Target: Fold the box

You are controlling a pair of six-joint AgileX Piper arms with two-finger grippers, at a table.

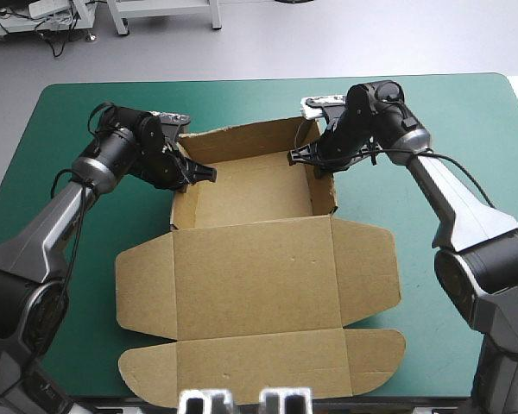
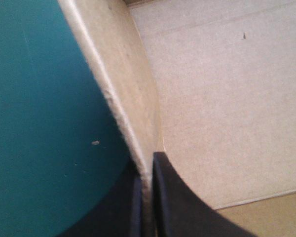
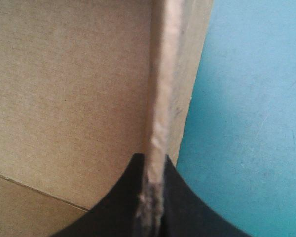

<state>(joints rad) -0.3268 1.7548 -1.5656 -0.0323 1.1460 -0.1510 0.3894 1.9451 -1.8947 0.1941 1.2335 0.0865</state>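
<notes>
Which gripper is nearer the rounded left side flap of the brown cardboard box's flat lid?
Left. The left gripper, jaws shut on the left wall of the brown box, sits just beyond that rounded flap; the right gripper clamps the right wall, farther across.

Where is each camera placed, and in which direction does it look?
High view: above and behind the robot, looking forward and down on the table and box; both arms show.
Left wrist view: above the left wrist, looking along the left end effector, shut on the box's left wall.
Right wrist view: above the right wrist, along the right end effector, shut on the right wall.
Both wrist views share the box and the table.
</notes>
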